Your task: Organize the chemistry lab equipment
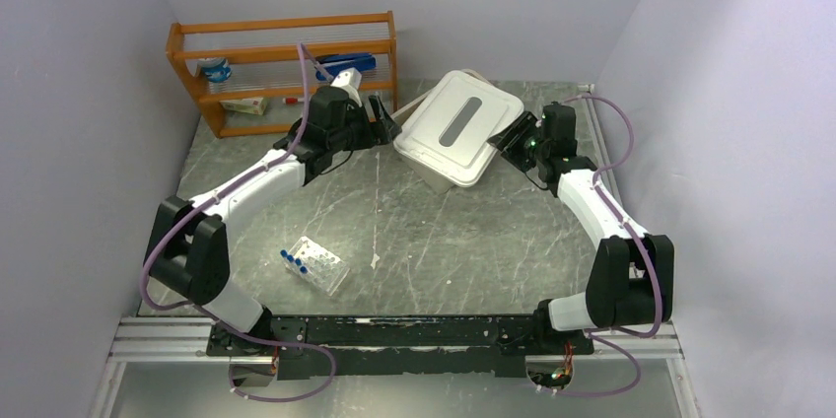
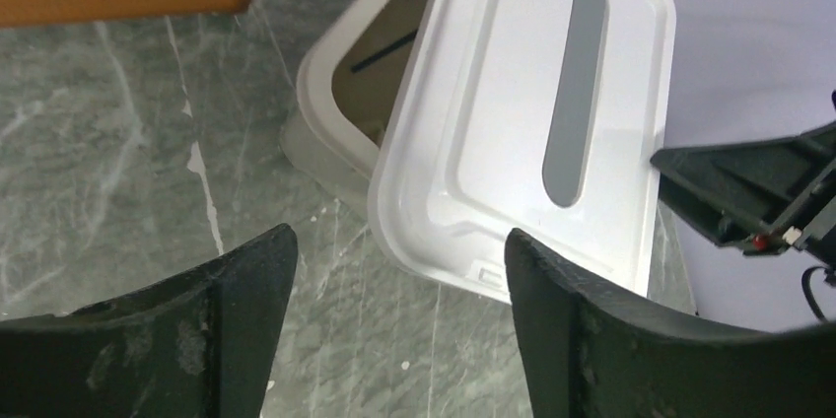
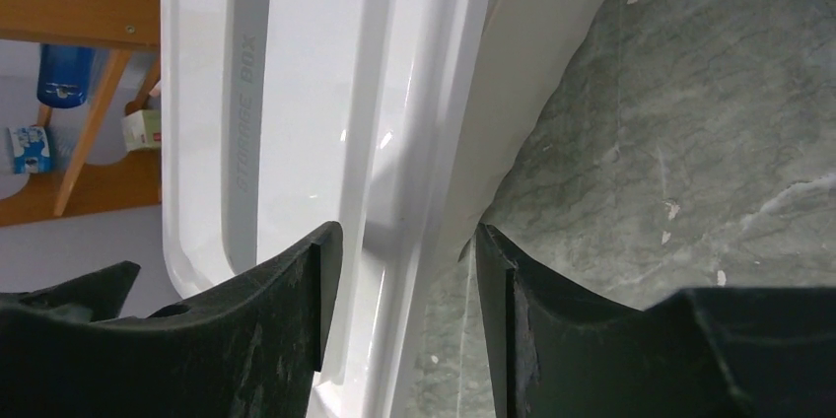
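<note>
wooden shelf (image 1: 286, 53) in the far-left corner, not in play. left gripper (image 1: 387, 122): jaws wide apart, nothing in them, just beside the left side of the storage box (image 1: 439, 172). rack of blue-capped vials (image 1: 313, 265) sits on the near-left table, well apart from both grippers, left arm nearer. lid (image 1: 461, 120) lies skewed on the box, long axis near-left to far-right, box mouth showing at its far-left side. key relation: lid is between the 2 grippers, right one nearer its rim. right gripper (image 1: 511, 134): jaws apart astride the lid's right rim; pinching or only straddling, can't tell from the wrist view. table (image 1: 444, 241) is flat grey stone-look. walls close in on both sides, so I'd expect little swing room.
</note>
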Controlling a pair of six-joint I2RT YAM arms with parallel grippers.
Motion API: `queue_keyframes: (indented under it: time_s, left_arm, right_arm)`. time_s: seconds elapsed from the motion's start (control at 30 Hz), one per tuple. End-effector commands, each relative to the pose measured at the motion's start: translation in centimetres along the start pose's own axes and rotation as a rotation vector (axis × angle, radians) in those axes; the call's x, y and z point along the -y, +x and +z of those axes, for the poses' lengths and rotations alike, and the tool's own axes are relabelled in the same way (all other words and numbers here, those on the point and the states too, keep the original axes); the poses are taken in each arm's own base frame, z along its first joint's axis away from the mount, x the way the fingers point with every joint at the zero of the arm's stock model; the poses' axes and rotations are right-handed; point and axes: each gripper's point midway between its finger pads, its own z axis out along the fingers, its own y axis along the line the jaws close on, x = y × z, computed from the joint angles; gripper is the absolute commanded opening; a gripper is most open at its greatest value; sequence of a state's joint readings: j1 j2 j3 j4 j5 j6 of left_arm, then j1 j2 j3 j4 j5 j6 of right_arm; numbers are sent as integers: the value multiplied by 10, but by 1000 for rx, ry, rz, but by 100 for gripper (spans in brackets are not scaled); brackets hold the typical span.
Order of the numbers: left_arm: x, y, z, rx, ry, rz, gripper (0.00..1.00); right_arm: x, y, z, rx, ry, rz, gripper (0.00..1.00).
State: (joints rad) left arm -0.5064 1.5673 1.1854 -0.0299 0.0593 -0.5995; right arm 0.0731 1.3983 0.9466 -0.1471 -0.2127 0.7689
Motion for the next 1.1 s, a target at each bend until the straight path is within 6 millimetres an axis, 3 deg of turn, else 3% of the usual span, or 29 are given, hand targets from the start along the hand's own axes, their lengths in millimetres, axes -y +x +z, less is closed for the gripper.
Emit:
queue_keyframes:
  time_s: [0.0, 0.2, 0.37, 0.67, 1.07]
  left_arm:
    - [24, 6, -6, -19, 145, -42, 76]
    - [15, 20, 1, -43, 129, -92, 64]
    - [15, 20, 8, -40, 130, -89, 58]
    - [13, 13, 14, -10, 121, -77, 61]
    - [4, 16, 32, 6, 96, -80, 57]
  right_arm:
    - [-2, -5, -5, 16, 1, -26, 55]
    - [-12, 5, -9, -2, -60, 79, 42]
    - [-10, 7, -10, 12, -53, 154, 30]
    - [-12, 5, -12, 52, -40, 256, 15]
    - [-23, 4, -8, 75, -62, 333, 15]
